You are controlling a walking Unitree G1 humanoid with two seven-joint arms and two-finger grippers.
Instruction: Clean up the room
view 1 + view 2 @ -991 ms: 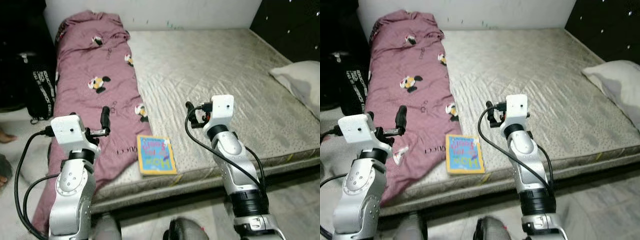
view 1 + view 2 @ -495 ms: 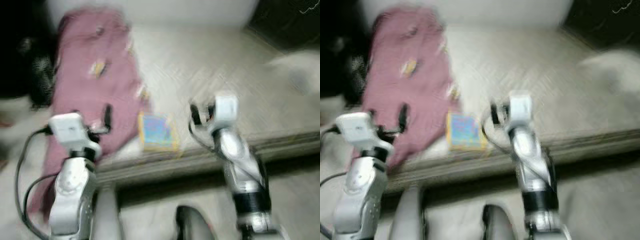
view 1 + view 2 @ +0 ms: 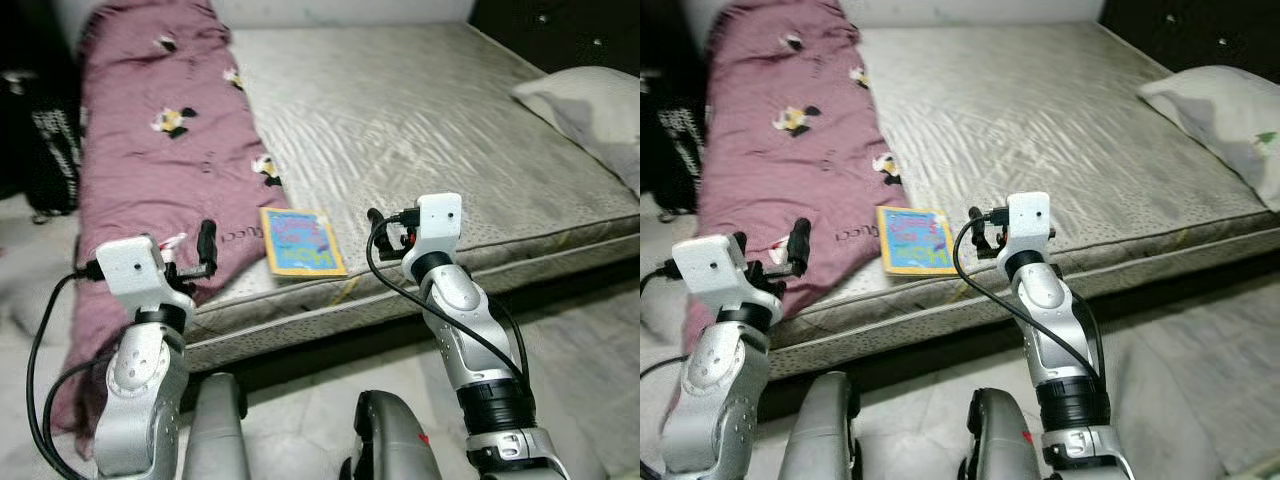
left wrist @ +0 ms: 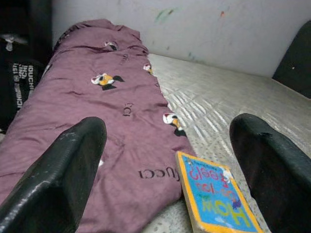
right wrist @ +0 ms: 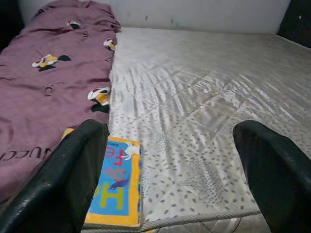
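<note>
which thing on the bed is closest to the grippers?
The book, yellow-edged with a blue cover, lying flat at the mattress's near edge between both grippers. The pillow sits far right; the purple blanket runs along the left side.

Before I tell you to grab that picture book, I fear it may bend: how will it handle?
The book lies flat with thick-looking edges, so probably stiff, not floppy. Its cover looks glossy, perhaps slippery. Sitting near the mattress edge, a push might slide it off.
</note>
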